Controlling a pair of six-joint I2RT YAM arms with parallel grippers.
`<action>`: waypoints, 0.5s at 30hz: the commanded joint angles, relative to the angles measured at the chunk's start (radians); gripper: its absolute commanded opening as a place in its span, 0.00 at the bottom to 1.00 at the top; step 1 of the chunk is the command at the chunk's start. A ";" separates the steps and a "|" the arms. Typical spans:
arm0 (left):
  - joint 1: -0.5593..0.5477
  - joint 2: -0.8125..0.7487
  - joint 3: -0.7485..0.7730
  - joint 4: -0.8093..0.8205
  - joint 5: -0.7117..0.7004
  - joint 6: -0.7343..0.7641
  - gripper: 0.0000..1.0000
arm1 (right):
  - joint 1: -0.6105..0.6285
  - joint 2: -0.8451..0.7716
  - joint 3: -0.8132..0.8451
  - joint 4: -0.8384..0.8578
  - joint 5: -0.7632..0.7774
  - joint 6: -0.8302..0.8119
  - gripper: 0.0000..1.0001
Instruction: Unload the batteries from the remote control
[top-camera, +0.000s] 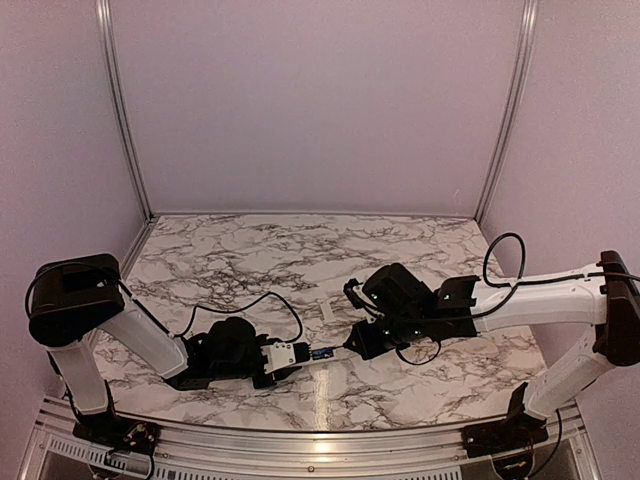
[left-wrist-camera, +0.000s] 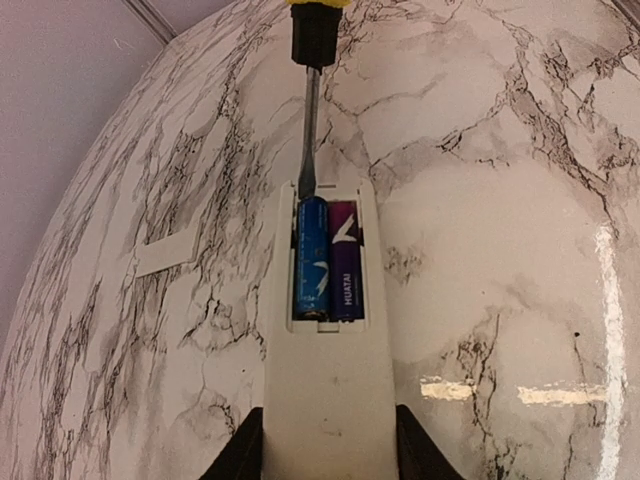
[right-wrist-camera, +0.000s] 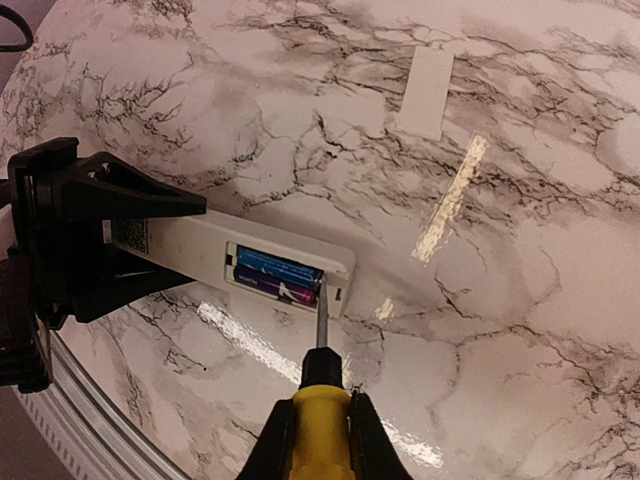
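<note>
The white remote control (left-wrist-camera: 325, 400) lies on the marble table, its battery bay open. Two batteries sit side by side in it: a blue one (left-wrist-camera: 311, 258) and a purple one (left-wrist-camera: 344, 262); they also show in the right wrist view (right-wrist-camera: 278, 277). My left gripper (left-wrist-camera: 325, 450) is shut on the remote's near end. My right gripper (right-wrist-camera: 312, 440) is shut on the yellow-handled screwdriver (right-wrist-camera: 320, 425), whose blade tip (left-wrist-camera: 305, 186) touches the far end of the blue battery. In the top view the remote (top-camera: 300, 353) lies between both grippers.
The flat white cover piece (right-wrist-camera: 426, 92) lies loose on the marble beyond the remote, also in the left wrist view (left-wrist-camera: 166, 252) and top view (top-camera: 327, 312). The table's near metal edge (top-camera: 320, 440) runs just below the arms.
</note>
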 joint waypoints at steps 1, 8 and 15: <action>-0.006 0.021 0.024 -0.012 0.015 0.010 0.00 | 0.016 -0.021 0.031 0.070 -0.057 -0.006 0.00; -0.006 0.022 0.025 -0.013 0.015 0.009 0.00 | 0.016 -0.026 0.031 0.072 -0.057 -0.005 0.00; -0.006 0.022 0.026 -0.013 0.015 0.010 0.00 | 0.019 -0.026 0.036 0.069 -0.058 -0.005 0.00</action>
